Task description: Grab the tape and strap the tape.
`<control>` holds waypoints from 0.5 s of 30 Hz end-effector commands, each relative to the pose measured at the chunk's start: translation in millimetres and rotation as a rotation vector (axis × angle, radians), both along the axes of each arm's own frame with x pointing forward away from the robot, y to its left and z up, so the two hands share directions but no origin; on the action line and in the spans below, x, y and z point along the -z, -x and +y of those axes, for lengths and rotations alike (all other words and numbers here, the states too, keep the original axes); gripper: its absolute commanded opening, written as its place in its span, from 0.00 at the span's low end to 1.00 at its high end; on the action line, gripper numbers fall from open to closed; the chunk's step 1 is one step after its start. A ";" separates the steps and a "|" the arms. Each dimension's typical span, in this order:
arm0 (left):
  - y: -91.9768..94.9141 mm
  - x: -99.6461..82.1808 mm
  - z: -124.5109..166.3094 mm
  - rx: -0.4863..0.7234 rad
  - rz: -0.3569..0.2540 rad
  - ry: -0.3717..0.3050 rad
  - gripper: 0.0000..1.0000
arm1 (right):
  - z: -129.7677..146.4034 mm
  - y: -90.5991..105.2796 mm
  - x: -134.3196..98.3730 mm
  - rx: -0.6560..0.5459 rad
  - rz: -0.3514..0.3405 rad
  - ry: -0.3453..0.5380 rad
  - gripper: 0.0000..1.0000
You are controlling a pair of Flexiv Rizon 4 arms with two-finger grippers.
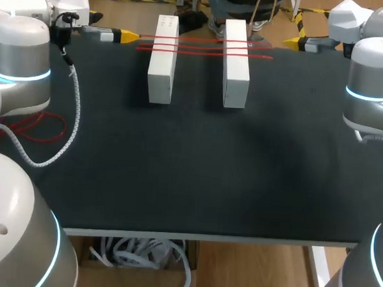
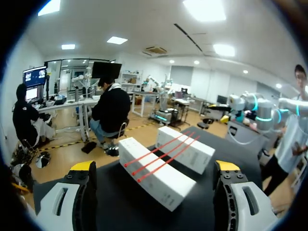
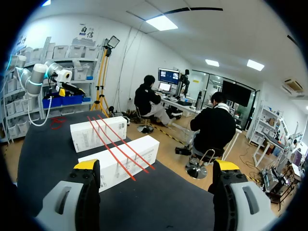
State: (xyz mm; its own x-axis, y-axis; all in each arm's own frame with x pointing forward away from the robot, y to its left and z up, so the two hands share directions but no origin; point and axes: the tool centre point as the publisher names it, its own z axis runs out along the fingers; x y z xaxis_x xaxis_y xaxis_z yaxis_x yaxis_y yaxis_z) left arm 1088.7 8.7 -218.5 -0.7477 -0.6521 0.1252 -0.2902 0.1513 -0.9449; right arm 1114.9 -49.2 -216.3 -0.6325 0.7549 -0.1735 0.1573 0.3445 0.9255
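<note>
The left gripper [image 1: 129, 35] lies level just left of the white boxes [image 1: 162, 67], pointing at them, its fingers spread wide and empty. The right gripper [image 1: 291, 41] points in from the boxes' right, equally wide open and empty. Three red tape strips [image 1: 204, 48] lie across both boxes' far ends, above the black table [image 1: 190, 169].

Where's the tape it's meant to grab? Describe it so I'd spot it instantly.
Look at the far side of the black table, where two long white boxes stand side by side. The tape is the three thin red strips lying straight across both box tops, the only lines bridging the gap between them.
</note>
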 end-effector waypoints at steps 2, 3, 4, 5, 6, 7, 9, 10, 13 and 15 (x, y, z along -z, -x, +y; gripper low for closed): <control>-11.6 11.9 5.4 0.174 -0.034 0.043 1.00 | -0.6 0.2 0.0 -0.001 0.000 -0.001 1.00; -12.4 12.9 4.2 0.199 -0.046 0.057 1.00 | -0.6 0.2 0.0 -0.001 0.000 -0.001 1.00; -13.2 13.0 2.9 0.222 -0.063 0.068 1.00 | -0.6 0.2 0.0 -0.001 0.000 -0.001 1.00; -13.5 12.9 1.0 0.247 -0.074 0.063 1.00 | -0.6 0.2 0.0 -0.001 0.000 -0.001 1.00; -14.0 13.7 -1.2 0.272 -0.076 0.056 1.00 | -0.6 0.2 0.0 -0.001 0.000 -0.001 1.00; -14.8 15.2 -3.1 0.291 -0.078 0.048 1.00 | -0.6 0.2 0.0 -0.001 0.000 -0.001 1.00; -16.2 20.7 -8.0 0.335 -0.074 0.018 1.00 | -0.6 0.2 0.0 -0.001 0.000 -0.001 1.00; -16.6 22.8 -10.1 0.356 -0.080 0.024 1.00 | -0.6 0.2 0.0 -0.001 0.000 -0.001 1.00; -16.9 29.5 -16.2 0.405 -0.096 0.017 1.00 | -0.6 0.2 0.0 -0.001 0.000 -0.001 1.00; -16.9 33.8 -17.9 0.414 -0.102 0.026 1.00 | -0.6 0.2 0.0 -0.001 0.000 -0.001 1.00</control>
State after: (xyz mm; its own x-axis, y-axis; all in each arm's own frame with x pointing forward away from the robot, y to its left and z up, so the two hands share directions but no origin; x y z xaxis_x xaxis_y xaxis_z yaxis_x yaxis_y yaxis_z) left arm 1096.8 -8.4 -243.9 -0.9286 -0.3698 0.0302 -0.1197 0.2214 -0.9678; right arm 1114.9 -49.2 -216.4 -0.6325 0.7548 -0.1735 0.1572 0.3445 0.9255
